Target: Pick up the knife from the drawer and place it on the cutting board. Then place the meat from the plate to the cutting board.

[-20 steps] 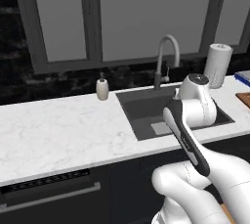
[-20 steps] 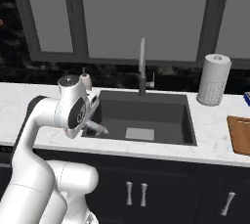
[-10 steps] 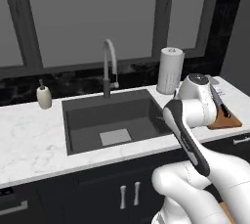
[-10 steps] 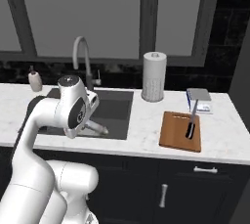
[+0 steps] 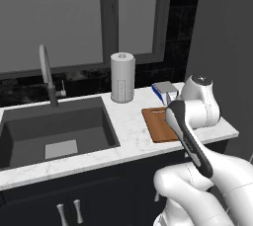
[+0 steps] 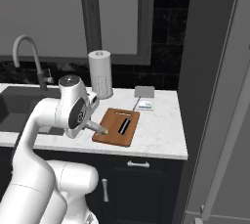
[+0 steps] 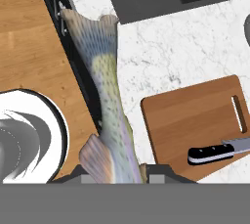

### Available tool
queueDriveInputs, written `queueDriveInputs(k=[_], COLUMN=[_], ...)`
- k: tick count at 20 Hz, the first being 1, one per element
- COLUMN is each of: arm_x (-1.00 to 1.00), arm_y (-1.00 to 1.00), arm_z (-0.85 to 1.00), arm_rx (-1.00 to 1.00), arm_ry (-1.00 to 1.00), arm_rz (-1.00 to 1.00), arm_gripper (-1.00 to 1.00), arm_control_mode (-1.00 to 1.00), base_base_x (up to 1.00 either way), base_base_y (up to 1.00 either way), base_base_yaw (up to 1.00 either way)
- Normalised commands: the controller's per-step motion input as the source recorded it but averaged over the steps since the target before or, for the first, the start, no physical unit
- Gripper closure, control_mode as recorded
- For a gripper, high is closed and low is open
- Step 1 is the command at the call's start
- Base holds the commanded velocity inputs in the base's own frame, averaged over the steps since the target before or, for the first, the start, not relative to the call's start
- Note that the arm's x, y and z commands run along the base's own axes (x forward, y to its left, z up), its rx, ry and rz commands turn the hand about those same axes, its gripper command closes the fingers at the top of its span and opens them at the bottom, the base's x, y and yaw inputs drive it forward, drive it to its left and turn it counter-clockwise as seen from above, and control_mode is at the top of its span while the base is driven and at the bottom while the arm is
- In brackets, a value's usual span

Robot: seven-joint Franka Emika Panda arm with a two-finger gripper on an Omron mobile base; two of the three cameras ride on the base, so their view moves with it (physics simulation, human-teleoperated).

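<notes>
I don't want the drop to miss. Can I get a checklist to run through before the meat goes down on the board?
1. Meat held: ok. The pincer is shut on the meat.
2. Knife already on board: ok. The knife lies near one edge of the board.
3. Free room on board: ok. There is bare wood beside the knife.
4. Meat over board: not ok. It hangs along the edge of the counter, beside the board.
5. Path to board free: ok, as far as the hand view shows; nothing stands between.
</notes>
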Motion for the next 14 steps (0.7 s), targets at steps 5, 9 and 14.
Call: queueDriveInputs(k=[5,9,14], arm_x=[0.00,0.32,0.74], arm_y=[0.00,0.00,0.01], arm_z=[0.00,0.00,0.00], arm_rx=[0.00,0.00,0.00], arm_ry=[0.00,0.01,0.10], arm_rz=[0.00,0.03,0.37], arm_gripper=[1.00,1.00,1.00], arm_control_mode=[1.00,-1.00,-1.00], base_base_x=[0.18,0.06,0.00], base_base_y=[-0.38,0.00,0.00], base_base_yaw=[0.00,0.00,0.00])
